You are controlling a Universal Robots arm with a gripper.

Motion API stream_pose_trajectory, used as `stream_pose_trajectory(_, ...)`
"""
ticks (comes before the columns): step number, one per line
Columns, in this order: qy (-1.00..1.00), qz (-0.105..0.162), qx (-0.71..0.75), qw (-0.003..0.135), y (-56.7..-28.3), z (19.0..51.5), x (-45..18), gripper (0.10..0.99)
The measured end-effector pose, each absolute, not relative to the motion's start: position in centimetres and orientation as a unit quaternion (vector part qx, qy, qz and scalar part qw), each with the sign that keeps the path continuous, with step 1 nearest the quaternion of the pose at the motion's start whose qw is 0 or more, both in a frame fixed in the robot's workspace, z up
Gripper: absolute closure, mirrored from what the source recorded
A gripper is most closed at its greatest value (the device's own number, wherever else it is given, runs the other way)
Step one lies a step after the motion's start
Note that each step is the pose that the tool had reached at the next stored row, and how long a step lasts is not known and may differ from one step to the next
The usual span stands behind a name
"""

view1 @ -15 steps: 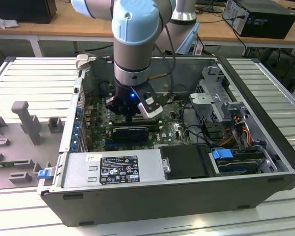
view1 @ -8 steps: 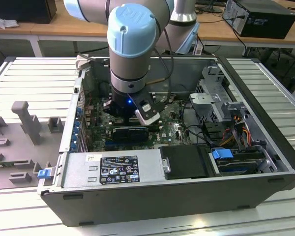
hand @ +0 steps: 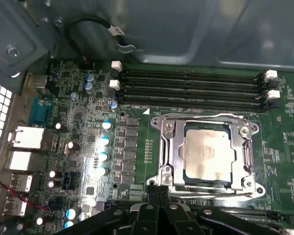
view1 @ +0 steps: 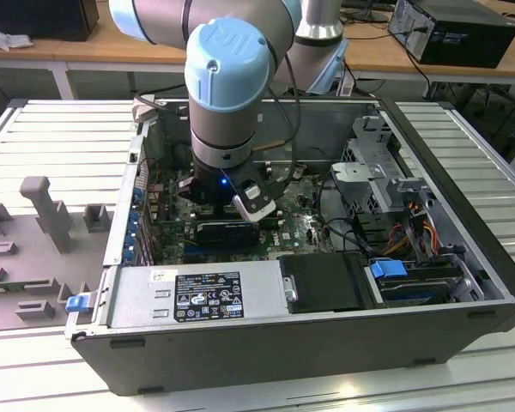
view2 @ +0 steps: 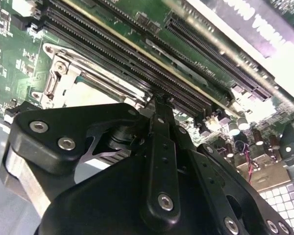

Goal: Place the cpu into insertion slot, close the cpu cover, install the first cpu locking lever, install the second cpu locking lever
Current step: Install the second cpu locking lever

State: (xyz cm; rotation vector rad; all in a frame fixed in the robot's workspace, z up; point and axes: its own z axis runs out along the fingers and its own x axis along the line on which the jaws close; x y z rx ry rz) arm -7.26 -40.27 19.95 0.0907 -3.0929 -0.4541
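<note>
1. The arm (view1: 227, 77) reaches down into an open computer case (view1: 309, 335) lying on its side on a slatted metal table (view1: 60, 129); seen from the exterior view, the wrist hangs over the green motherboard (view1: 300, 227) near the middle of the case.
2. The gripper (hand: 158, 192) has its black fingers (hand: 165, 196) pressed together, tip to tip, with nothing between them. In the first wrist view the tips sit at the near edge of the socket frame, just touching or just above it; I cannot tell which.
3. The cpu (hand: 208, 154) lies flat in the insertion slot (hand: 167, 155), silver top up.
4. The cpu cover (hand: 204, 119) is down over the chip, which shows through the cover's window.
5. A thin wire lever (hand: 206, 194) runs along the socket edge closest to the fingers.
6. Four long black memory slots (hand: 191, 88) lie just beyond the socket's far side.
7. In the second wrist view the gripper (view2: 159, 100) points at the socket's metal corner (view2: 63, 73), beside another bank of slots (view2: 112, 54).
</note>
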Motion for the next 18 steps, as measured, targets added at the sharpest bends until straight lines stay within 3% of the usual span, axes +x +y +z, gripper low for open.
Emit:
stream_pose_trajectory(11,-0.987,-0.158,0.029,0.007,-39.5,19.7,-7.5,0.980)
stream_pose_trajectory(18,-0.987,-0.158,0.029,0.007,-39.5,23.8,-7.5,0.980)
